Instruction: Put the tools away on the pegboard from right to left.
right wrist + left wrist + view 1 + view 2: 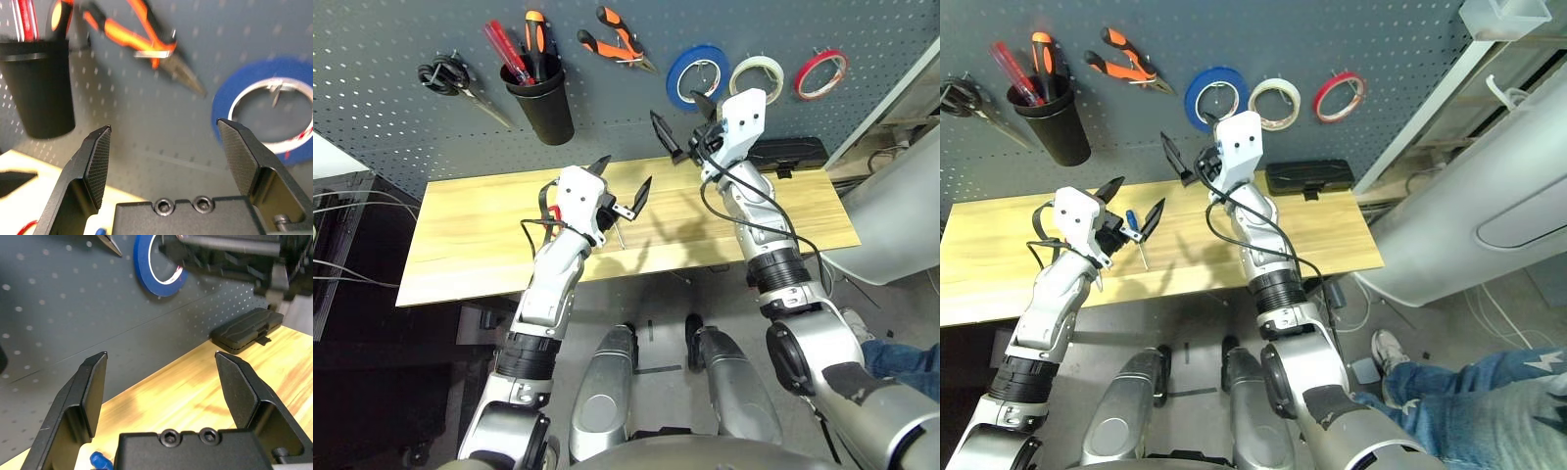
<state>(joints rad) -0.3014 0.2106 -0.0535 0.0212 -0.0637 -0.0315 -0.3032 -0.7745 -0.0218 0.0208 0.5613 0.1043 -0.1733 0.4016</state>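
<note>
Both tools gaping and empty, we judge the small blue-handled screwdriver point(1137, 230) light and rigid; pinch its handle.

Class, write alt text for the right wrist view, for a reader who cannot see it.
The right gripper, jaws open and empty, faces the dark pegboard. Orange-and-black pliers and a blue tape ring hang on it, beside a black cup.

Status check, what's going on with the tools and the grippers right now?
Left gripper, right gripper: open, empty. Blue tape ring, pliers hung; small blue-handled screwdriver lies on table. Nothing blocking.
</note>
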